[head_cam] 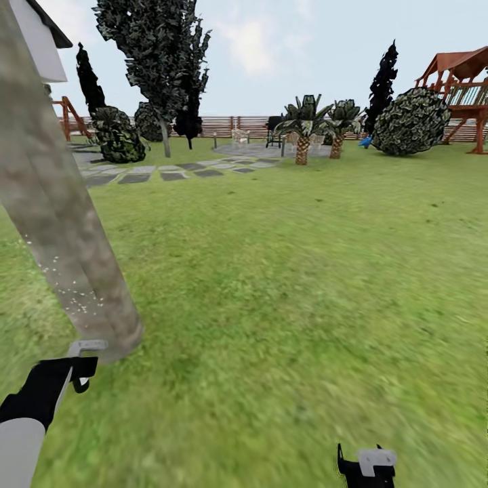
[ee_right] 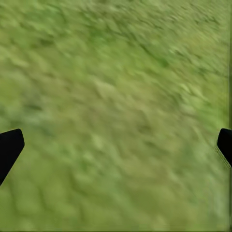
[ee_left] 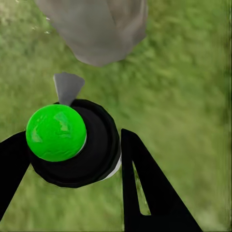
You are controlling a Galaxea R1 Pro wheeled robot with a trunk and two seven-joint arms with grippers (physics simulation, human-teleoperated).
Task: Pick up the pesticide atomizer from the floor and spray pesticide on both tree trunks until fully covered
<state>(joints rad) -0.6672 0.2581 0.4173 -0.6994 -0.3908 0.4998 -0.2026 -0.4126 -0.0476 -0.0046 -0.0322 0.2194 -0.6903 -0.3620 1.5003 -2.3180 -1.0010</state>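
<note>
Left gripper [ee_left: 72, 164] clamped around the pesticide atomizer [ee_left: 77, 145]: black round body, glossy green cap, grey nozzle aimed at the tree trunk [head_cam: 61, 224] at ten o'clock; mottled grey-brown bark flecked with pale droplets low down; right gripper [ee_right: 116, 145] spread wide over blurry lawn [head_cam: 305, 271], holding nothing.

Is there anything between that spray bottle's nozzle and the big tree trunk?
Just bare grass. In the left wrist view, the atomizer points its grey nozzle at the trunk across a short gap.
</note>
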